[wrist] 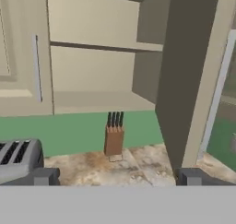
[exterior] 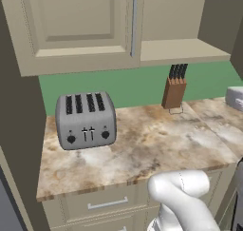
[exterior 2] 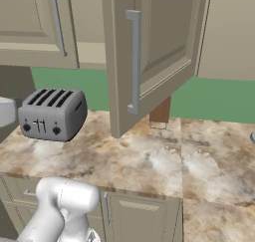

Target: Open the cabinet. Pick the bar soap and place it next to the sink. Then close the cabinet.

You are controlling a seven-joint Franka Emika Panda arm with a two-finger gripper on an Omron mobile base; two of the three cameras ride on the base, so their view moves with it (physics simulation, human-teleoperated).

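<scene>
The cabinet (exterior: 76, 30) hangs above the counter. Its left door is shut, with a long silver handle (exterior: 134, 25). Its right door (exterior 2: 149, 61) is swung out toward me, and in the hand view it stands edge-on (wrist: 184, 80). Inside the cabinet, the two shelves (wrist: 99, 73) I can see look bare. The bar soap and the sink are out of view. My gripper (wrist: 119, 178) is open, its dark fingertips (wrist: 46, 176) far apart, well above the counter and facing the open cabinet. The arm (exterior: 182, 197) rises in front of the counter.
A silver toaster (exterior: 85, 120) stands on the marbled counter (exterior: 152, 149) at the left. A wooden knife block (exterior: 174, 90) is against the green wall under the open cabinet. Drawers (exterior: 107, 204) run below the counter edge. A pale grey part of my arm shows at the far right.
</scene>
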